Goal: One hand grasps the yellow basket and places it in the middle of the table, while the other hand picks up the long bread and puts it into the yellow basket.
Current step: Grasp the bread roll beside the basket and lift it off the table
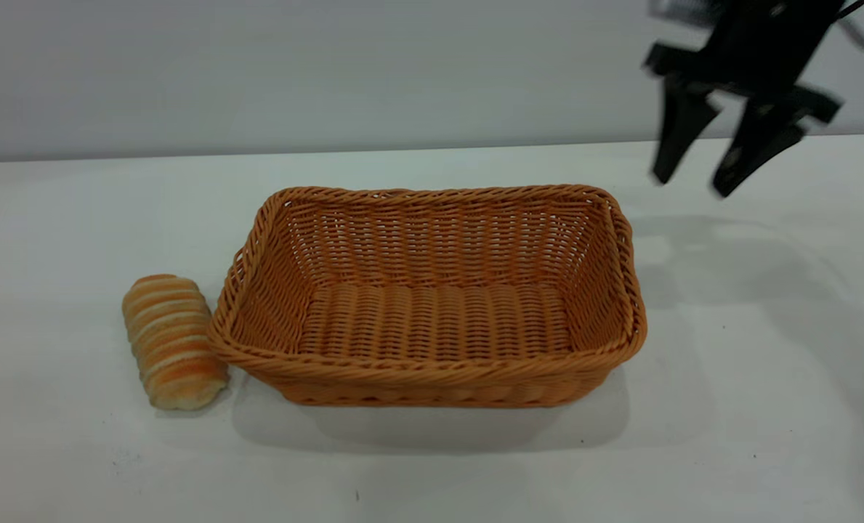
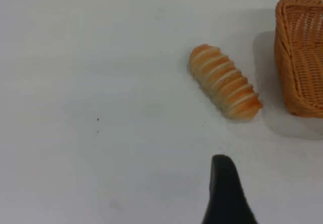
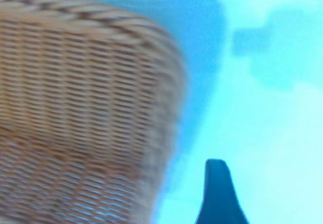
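Observation:
The yellow basket (image 1: 432, 372) stands empty in the middle of the white table (image 1: 766, 407). The long bread (image 1: 174, 341) lies on the table a little left of the basket's left end. My right gripper (image 1: 692, 185) hangs open and empty in the air above the table, behind and right of the basket's right end. The right wrist view shows the basket's wall (image 3: 91, 108) and one finger (image 3: 218, 193). My left gripper (image 2: 250, 183) is out of the exterior view; its wrist view shows one finger (image 2: 224, 193) above bare table, apart from the bread (image 2: 224, 81) and the basket's end (image 2: 303, 57).
A plain grey wall runs behind the table's far edge (image 1: 184, 156). Bare tabletop lies left of the bread, in front of the basket and to its right. A few tiny dark specks (image 1: 357, 496) mark the surface.

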Tool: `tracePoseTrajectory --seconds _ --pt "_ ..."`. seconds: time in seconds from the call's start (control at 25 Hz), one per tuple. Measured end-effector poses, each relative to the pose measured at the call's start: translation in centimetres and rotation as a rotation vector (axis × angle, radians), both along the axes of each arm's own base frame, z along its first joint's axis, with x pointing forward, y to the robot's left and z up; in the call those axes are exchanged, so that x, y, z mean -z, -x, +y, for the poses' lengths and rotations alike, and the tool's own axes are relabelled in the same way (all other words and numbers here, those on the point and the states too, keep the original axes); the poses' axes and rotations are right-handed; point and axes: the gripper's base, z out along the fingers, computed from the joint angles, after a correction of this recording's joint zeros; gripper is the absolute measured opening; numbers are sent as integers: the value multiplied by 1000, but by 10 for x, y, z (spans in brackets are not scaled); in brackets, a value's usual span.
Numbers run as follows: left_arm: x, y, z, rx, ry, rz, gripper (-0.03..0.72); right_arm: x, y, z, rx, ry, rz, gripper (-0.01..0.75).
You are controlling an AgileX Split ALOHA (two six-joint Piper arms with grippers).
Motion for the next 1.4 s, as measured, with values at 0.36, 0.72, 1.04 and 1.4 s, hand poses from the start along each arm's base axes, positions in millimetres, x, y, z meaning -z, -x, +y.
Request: tracePoseTrajectory --seconds 0.36,0.72,1.04,1.4 --pt "11 -36 1 -28 18 174 513 -88 17 -34 -67 368 -183 517" --pt "32 -130 0 -71 44 460 513 -140 79 -41 -58 378 -233 509" --pt "98 -197 -3 -99 104 514 513 -147 141 -40 -47 346 -262 509" --pt "185 -262 -35 -12 108 571 513 -139 163 -42 -41 333 -288 509"
